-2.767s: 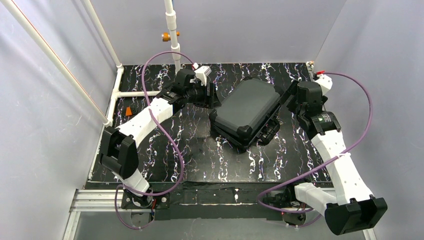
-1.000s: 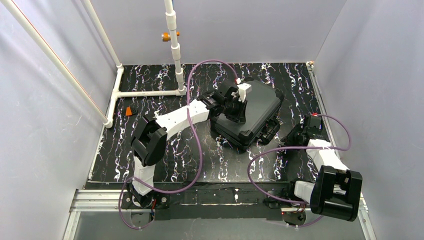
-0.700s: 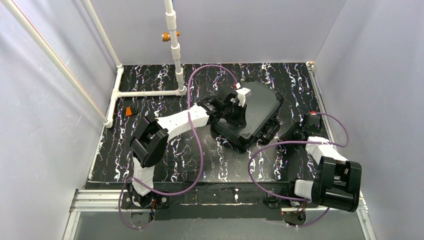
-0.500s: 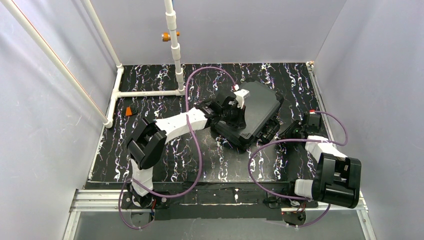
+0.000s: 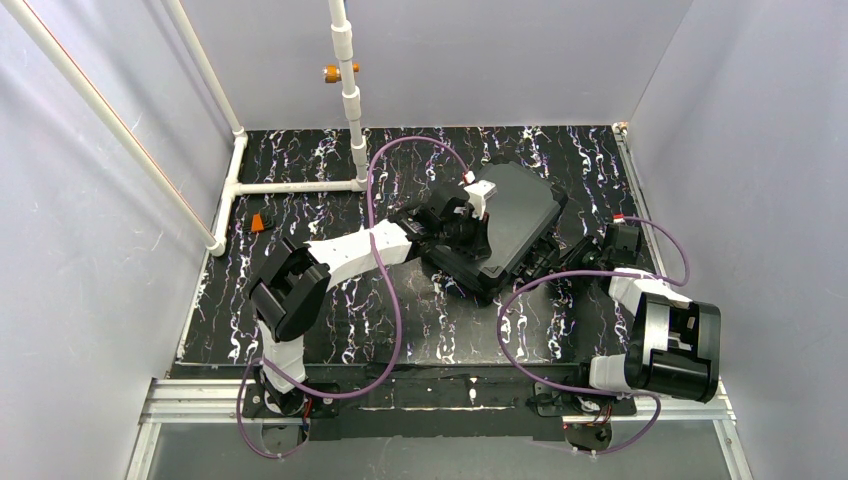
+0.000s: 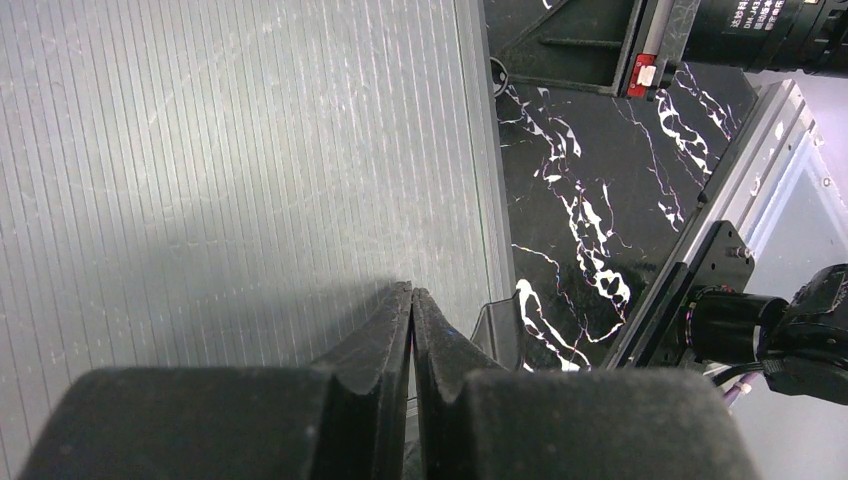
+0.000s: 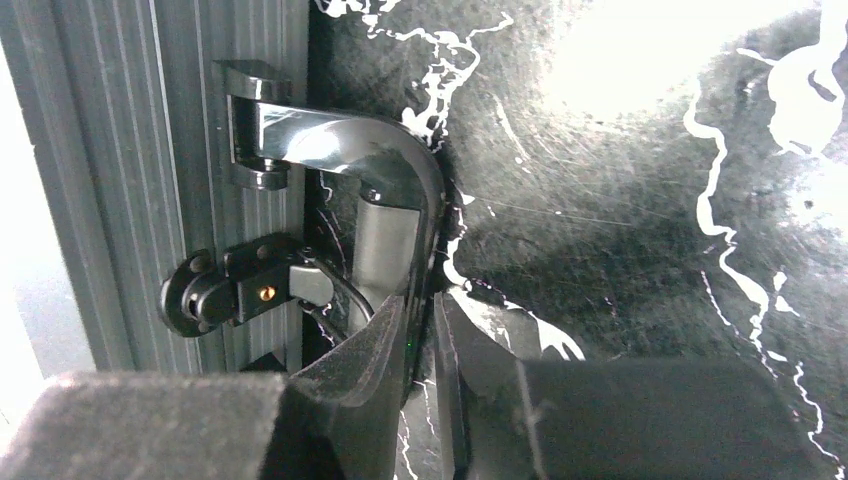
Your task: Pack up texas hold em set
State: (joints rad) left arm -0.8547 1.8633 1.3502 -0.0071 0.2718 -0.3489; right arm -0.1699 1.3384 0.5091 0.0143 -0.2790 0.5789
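The black case [image 5: 505, 222] of the texas hold em set lies closed and turned askew on the marbled table; its contents are hidden. My left gripper [image 5: 470, 228] is shut and empty, its tips [image 6: 411, 291] resting on the ribbed grey lid [image 6: 230, 150] close to the lid's edge. My right gripper [image 5: 578, 256] sits low at the case's right side. In the right wrist view its fingers [image 7: 421, 303] stand almost together with the curved edge of a glossy black carry handle pinched between them. The handle's hinge [image 7: 235, 290] sits to the left.
A small orange piece [image 5: 258, 222] lies at the table's left. A white pipe frame [image 5: 350, 110] stands at the back left. Purple cables loop over the table by both arms. In the left wrist view the right arm's camera [image 6: 760, 30] is close, beyond the lid's edge.
The left gripper moved toward the near-right onto the lid and closed fully. The right arm folded back, its gripper moved in to the case's carry handle, and its jaws narrowed.
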